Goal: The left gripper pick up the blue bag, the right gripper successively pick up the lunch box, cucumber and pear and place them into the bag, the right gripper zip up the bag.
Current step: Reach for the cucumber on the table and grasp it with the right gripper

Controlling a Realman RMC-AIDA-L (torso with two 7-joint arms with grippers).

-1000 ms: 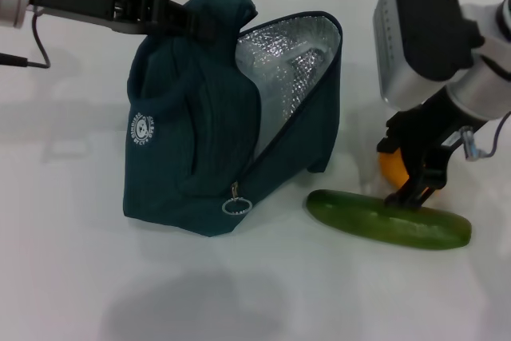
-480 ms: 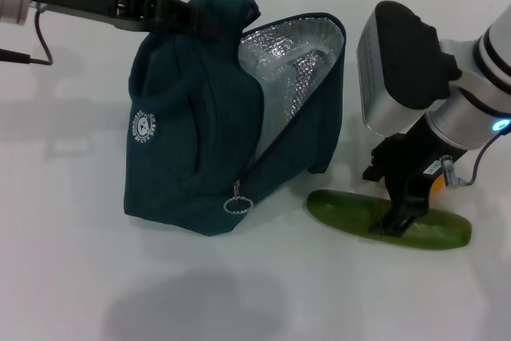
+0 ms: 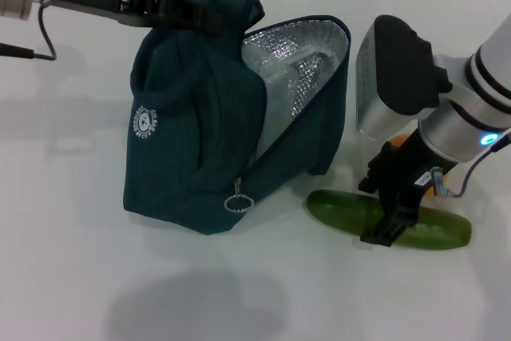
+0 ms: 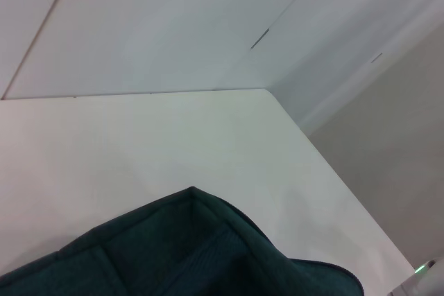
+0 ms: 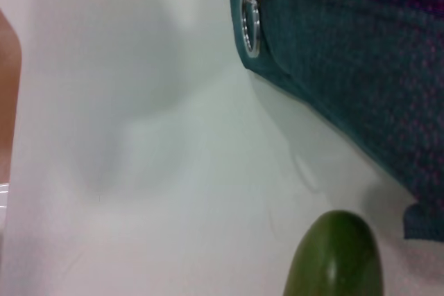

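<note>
A: Cucumber (image 3: 415, 225) lies flat on the white table (image 3: 72, 277), just right of the blue bag (image 3: 200, 141). The right gripper (image 3: 393, 221) is down on its middle, one finger on the near side at the table; the gripper is open, not pinching but merely straddling.

B: The right wrist view adds anything?

A: Only the cucumber's rounded end (image 5: 336, 254), the bag's lower edge (image 5: 347, 53) and the ring zipper pull (image 5: 250, 20) hanging near the table. No fingers show there.

B: Pear?

A: A sliver of orange (image 3: 437, 185) behind the right gripper, mostly blocked by the arm.

B: Bag status?

A: Standing on the table, mouth open toward the right, foil lining (image 3: 291, 69) exposed. White round logo (image 3: 144, 123) on the left face. The left gripper (image 3: 172, 7) is at the bag's top, pressed together on the bunched fabric. The left wrist view shows only a teal peak of the bag (image 4: 194, 240) against the table and the wall (image 4: 173, 19).

B: Lunch box?

A: Cannot make it out inside the lining.
</note>
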